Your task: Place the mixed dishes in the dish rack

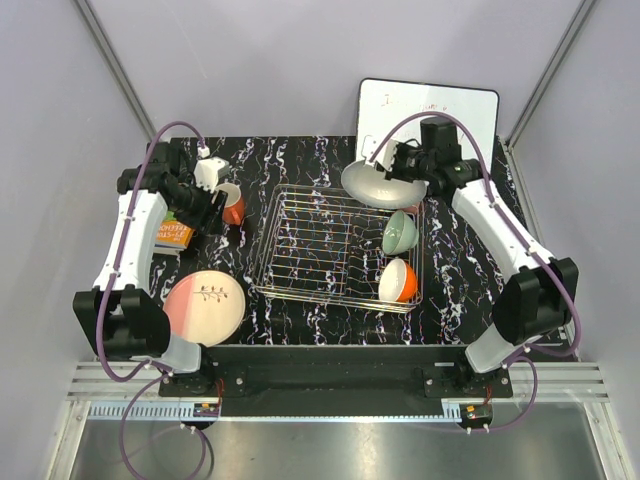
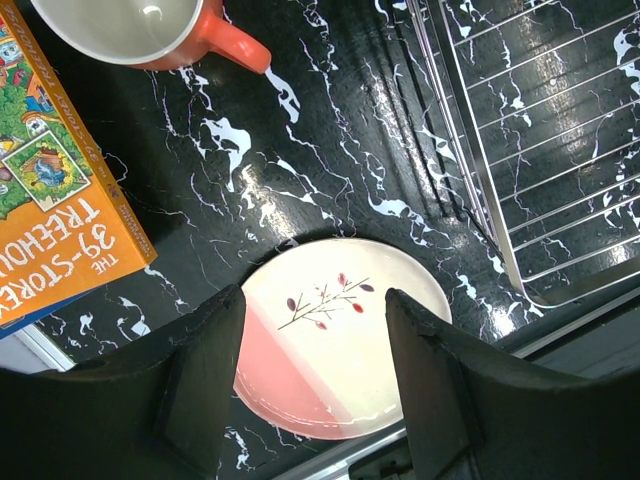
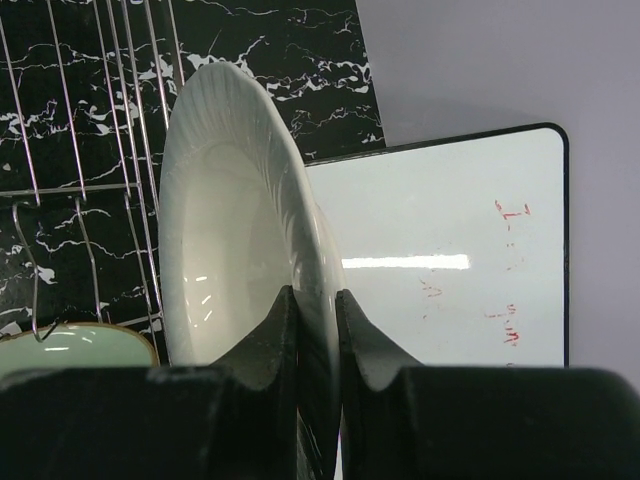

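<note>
The right gripper (image 3: 315, 300) is closed narrowly on the rim of the white plate (image 3: 230, 220), one finger on each face. The plate hangs over the far right corner of the dish rack (image 1: 300, 250). From above, the plate (image 1: 378, 185) reads as a tilted oval with its long axis running left to right across the table (image 1: 450, 300). In the right wrist view it is nearly edge-on, with its hollow face turned toward the rack wires (image 3: 100, 100) and its back toward the whiteboard (image 3: 450, 260). Whether it touches the rack cannot be told. Along the rack's right side two bowls stand on edge: the pale green bowl (image 1: 400, 232) farther back and the orange bowl (image 1: 398, 281) nearer, its white inside facing left. The left gripper (image 2: 315, 300) stands wide apart and holds nothing, hovering over the left part of the table. Below it the pink-and-cream plate (image 2: 340, 330) lies flat near the front edge, just left of the rack's corner (image 2: 520, 130). The orange-red mug (image 2: 150, 30) sits mouth up with its handle pointing toward the rack. A book (image 2: 50, 200) lies flat beside it.
</note>
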Available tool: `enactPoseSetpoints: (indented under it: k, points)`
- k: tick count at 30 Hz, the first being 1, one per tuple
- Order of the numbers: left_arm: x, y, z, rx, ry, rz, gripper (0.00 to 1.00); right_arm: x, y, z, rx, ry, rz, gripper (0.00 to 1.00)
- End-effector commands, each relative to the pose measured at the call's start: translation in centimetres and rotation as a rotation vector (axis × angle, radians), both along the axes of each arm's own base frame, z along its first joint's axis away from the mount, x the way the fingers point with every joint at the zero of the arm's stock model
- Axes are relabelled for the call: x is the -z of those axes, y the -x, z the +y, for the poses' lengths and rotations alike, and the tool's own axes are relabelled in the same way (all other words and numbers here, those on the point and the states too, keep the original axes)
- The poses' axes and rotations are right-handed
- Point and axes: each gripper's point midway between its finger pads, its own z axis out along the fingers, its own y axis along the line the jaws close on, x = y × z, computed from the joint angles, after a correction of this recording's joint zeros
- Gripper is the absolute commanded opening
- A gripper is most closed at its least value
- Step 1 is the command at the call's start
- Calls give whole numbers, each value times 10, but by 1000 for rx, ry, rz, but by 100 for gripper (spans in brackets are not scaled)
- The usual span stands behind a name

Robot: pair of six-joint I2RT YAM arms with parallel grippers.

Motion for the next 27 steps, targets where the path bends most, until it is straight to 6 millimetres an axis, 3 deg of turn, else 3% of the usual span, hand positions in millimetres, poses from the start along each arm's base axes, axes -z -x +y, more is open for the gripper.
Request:
enactPoseSetpoints:
  k: [1,5,15,27]
  points:
    - [7,-3,-2,7,5,-2,62,-48,-16,20,-36,-56,-231,0]
    - [13,-2,0,7,-2,8,62,-47,-15,29,-52,-65,-260,0]
    - [18,-1,0,6,-5,15,61,-10,-9,47,-93,-54,-192,0]
    - [19,-2,0,9,-3,13,61,35,12,35,-39,45,-197,0]
